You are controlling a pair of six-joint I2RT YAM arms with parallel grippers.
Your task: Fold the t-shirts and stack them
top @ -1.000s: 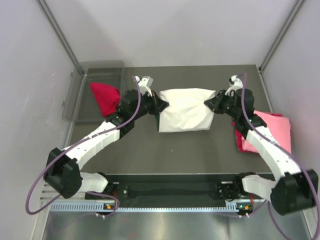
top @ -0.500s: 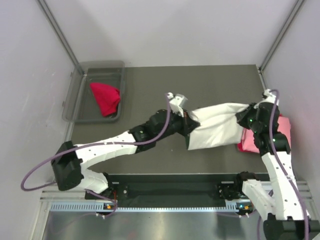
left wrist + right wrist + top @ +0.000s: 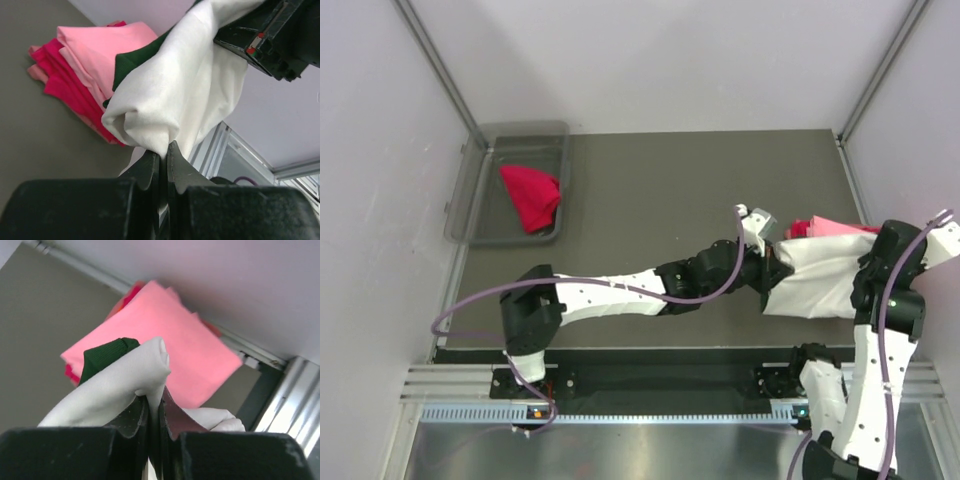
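A: What has moved?

B: The white shirt (image 3: 817, 283). A second ago it was at mid-surface (image 3: 660, 190). Now it hangs at the right edge, over the pink shirt (image 3: 832, 227).

A: Held?

B: Yes. The left tool (image 3: 163, 150) and right tool (image 3: 153, 402) are each clamped on an end. Lowering looks next. A red shirt (image 3: 532, 196) waits in the bin (image 3: 480, 150).

No writing, brand or number can be read in any view. Small red and green marks on a black housing (image 3: 280, 35) in the left wrist view are too blurred to read.
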